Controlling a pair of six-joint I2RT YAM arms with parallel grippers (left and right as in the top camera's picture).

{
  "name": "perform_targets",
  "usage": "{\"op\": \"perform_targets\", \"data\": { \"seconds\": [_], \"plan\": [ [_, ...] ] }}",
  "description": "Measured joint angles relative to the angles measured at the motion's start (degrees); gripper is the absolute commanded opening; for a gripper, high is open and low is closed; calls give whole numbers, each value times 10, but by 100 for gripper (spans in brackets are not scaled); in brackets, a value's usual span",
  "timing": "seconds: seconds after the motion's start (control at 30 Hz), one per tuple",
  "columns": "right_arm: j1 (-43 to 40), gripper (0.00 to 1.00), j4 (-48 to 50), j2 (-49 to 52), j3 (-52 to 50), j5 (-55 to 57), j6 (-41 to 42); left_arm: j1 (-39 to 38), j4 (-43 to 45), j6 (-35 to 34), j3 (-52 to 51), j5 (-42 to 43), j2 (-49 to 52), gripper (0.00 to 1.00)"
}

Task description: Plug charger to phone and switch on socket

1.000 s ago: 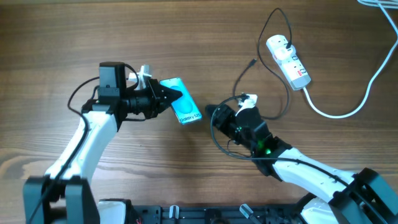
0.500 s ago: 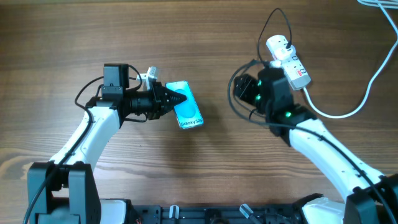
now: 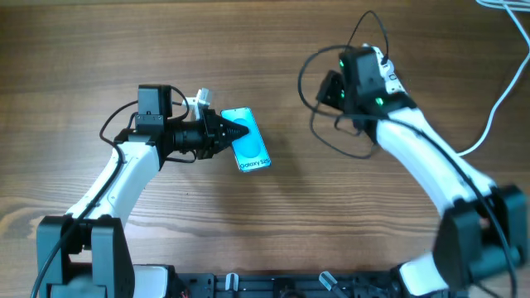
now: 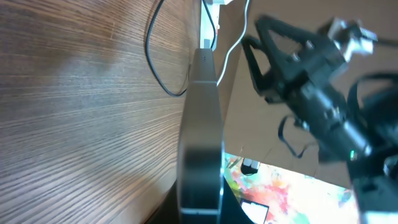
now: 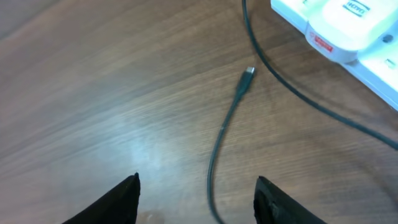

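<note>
The right hand [image 5: 198, 202], spread wide, hangs over the tip of the charger [image 5: 247, 73] on the counter [image 5: 93, 93] near the socket [image 5: 380, 67]. It should drop straight and pinch just behind the tip. The left hand [image 3: 238, 132] pinches the phone [image 3: 255, 151].

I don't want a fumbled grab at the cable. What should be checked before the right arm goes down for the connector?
1. Right end effector open with nothing in its gap: ok.
2. Connector tip of the charger lying free and in plain sight in the right wrist view: ok.
3. Connector tip gripped: not ok, not yet touched.
4. Phone held by the left end effector: ok.
5. Phone's port turned toward the right arm: cannot tell.
6. Socket switch position: cannot tell.
</note>
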Motion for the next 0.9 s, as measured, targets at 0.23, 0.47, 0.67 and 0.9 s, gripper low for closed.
{"op": "perform_targets", "data": {
  "seconds": [0.23,0.47,0.67,0.9],
  "plan": [
    [-7,57,-27,146,121,17,-15,0,-2,0,0,0,0,4],
    [-7,47,-21,236,166,54,-19,0,-10,1,0,0,0,4],
    [-7,48,-21,261,167,87,-19,0,-11,2,0,0,0,4],
    [-7,46,-4,280,171,107,-17,0,-10,2,0,0,0,4]
  ]
}}
